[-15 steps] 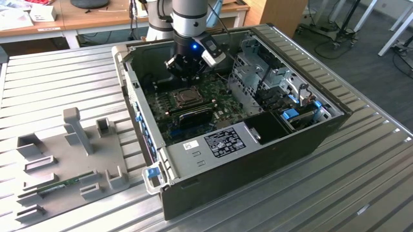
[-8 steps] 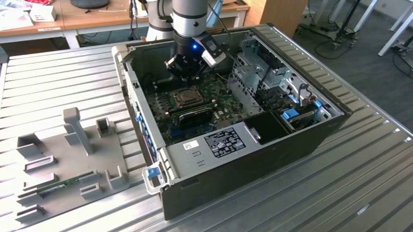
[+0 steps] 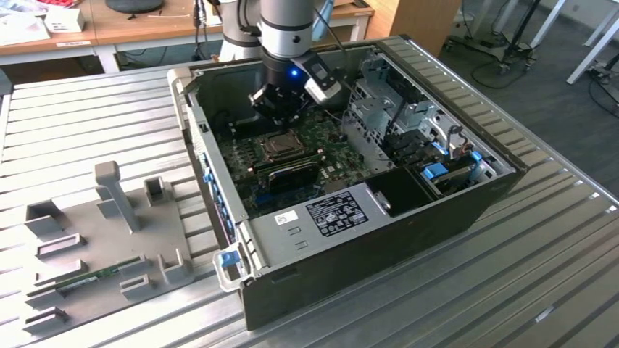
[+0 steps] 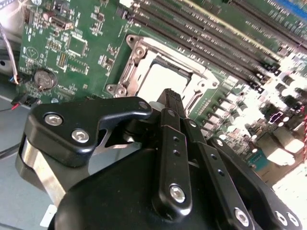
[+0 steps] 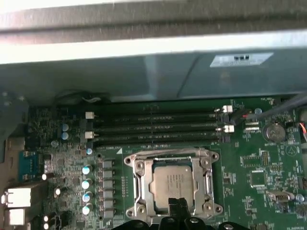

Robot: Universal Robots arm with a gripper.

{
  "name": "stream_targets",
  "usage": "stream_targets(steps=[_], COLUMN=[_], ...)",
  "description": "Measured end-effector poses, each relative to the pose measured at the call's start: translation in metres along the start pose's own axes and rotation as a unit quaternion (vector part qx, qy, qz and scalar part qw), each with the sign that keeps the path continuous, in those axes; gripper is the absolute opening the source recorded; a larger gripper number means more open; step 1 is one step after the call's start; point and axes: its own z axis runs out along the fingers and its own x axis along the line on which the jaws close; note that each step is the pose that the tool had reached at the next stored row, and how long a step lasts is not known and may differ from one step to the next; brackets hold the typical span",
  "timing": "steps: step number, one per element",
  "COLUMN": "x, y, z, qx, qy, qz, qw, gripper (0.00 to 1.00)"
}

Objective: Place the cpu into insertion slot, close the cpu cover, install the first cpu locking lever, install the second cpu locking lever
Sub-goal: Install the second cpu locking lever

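Observation:
The cpu (image 5: 173, 184), a dull grey square chip, lies in the insertion slot (image 5: 165, 154) on the green motherboard (image 5: 268, 163). The silvery cpu cover (image 5: 144, 184) lies flat around it, and the chip shows through its window. My gripper (image 5: 177, 207) hangs just above the socket's edge nearest the wrist, its black fingers (image 4: 169, 98) pressed together with nothing between them. In the exterior view the gripper (image 3: 280, 109) sits inside the open computer case, just behind the cpu (image 3: 281, 146). The locking levers lie down along both sides of the socket.
The black computer case (image 3: 387, 239) walls in the board on all sides. Long black memory slots (image 5: 153, 129) run beside the socket, and a metal drive cage (image 3: 387, 109) stands at the exterior view's right. A grey fixture plate (image 3: 97, 246) lies outside the case.

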Motion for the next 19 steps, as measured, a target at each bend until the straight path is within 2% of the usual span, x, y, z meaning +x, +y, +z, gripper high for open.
stream_targets(steps=[12, 19], x=[-0.0004, -0.0007], y=[-0.0124, -0.0217], z=[-0.0006, -0.0011], qx=[0.0008, 0.0008], qy=[-0.0001, -0.0001], qz=[0.000, 0.000], qw=[1.00000, 1.00000], gripper=[0.11, 0.11])
